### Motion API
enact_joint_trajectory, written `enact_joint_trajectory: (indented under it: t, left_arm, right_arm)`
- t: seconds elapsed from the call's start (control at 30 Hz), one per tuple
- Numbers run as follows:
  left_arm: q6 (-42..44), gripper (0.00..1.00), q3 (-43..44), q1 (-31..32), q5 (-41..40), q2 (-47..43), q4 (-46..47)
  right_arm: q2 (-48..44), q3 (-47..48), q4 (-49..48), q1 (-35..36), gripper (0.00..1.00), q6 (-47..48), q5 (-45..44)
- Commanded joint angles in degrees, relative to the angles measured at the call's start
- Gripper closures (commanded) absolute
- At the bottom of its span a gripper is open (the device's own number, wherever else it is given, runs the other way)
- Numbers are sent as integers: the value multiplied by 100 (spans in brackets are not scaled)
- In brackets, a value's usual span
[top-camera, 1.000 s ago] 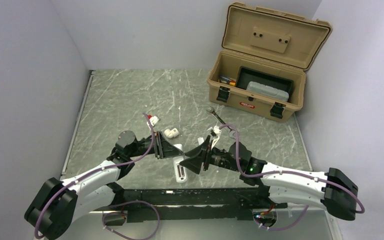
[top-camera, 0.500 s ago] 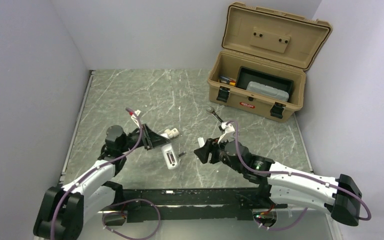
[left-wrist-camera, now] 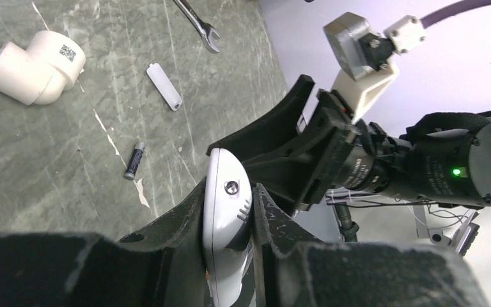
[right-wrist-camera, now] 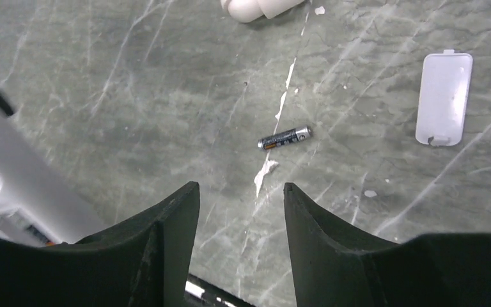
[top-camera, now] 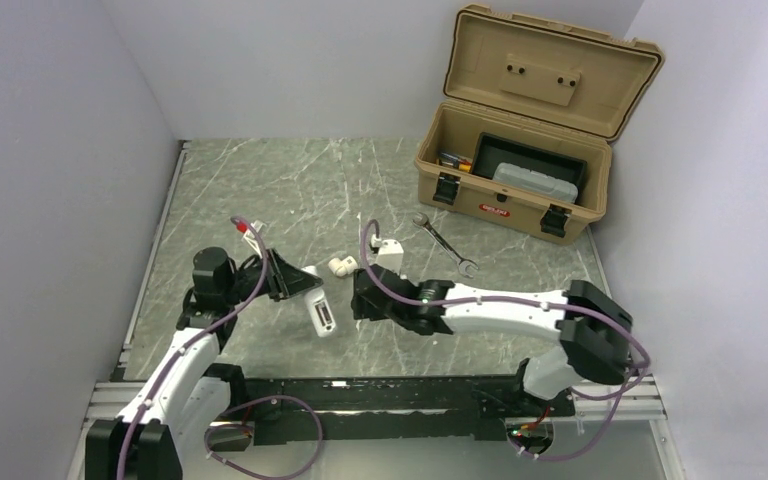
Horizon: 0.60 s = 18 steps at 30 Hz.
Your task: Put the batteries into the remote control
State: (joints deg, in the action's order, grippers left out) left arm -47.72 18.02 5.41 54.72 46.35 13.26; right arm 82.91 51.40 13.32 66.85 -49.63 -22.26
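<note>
While the left fingers (left-wrist-camera: 188,214) clamp the remote (left-wrist-camera: 227,211) clear of the counter (right-wrist-camera: 134,96), the right fingers (right-wrist-camera: 166,230), spread wide above the battery (right-wrist-camera: 284,137) lying there, should turn to span its width, drop over its middle, then close gently.

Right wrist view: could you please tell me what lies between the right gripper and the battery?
Only bare tabletop separates the right gripper from the battery in the right wrist view.

Even, soft overhead light; faint shadows on the table (top-camera: 260,190). Both wrist views show dark, blurred near foregrounds; the remote control (right-wrist-camera: 19,185) looks washed-out, unfocused.
</note>
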Motion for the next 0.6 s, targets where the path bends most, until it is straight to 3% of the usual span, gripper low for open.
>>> enact_joint_trajectory:
  t: [0.0, 0.3, 0.57]
  left_arm:
    - [154, 100, 121, -208, 346, -231, -96]
    - [430, 100, 274, -469, 490, -410, -485]
    - [396, 100, 189, -532, 657, -454, -418]
  right_arm:
    - [616, 608, 680, -18, 47, -437, -176]
    - [1508, 1186, 1328, -98, 46, -1756, -259]
    - [1552, 836, 1028, -374, 52, -2554, -147]
